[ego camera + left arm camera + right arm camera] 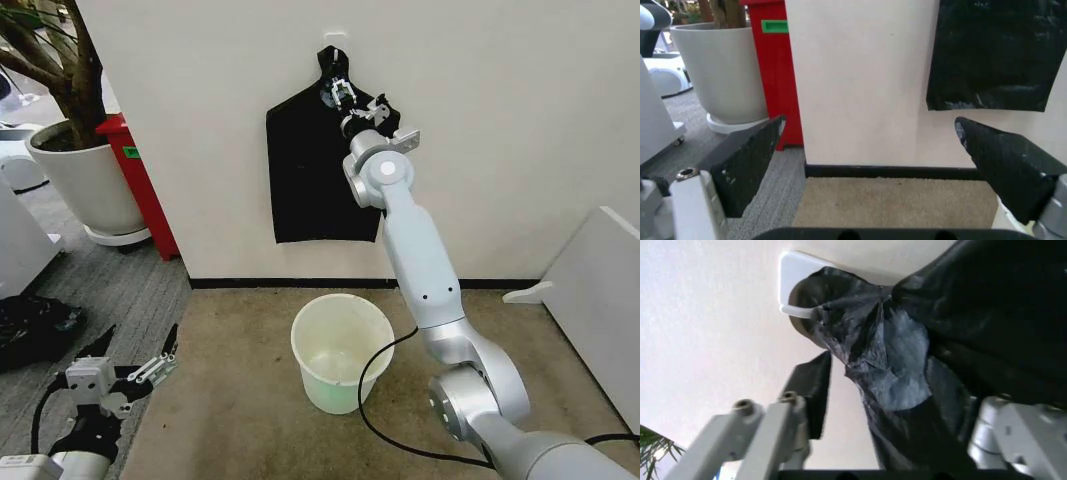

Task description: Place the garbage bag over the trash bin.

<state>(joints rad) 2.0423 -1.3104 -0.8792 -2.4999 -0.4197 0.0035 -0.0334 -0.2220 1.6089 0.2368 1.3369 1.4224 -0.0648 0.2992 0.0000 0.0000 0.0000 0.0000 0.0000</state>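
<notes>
Garbage bag (318, 180), glossy wrinkled black plastic, hangs above smooth round trash bin (340, 352).

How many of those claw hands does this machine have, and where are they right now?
2. The right gripper is raised to the wall, closing around the top of the garbage bag hanging from a white hook. The left gripper waits low, open, left of the trash bin.
</notes>
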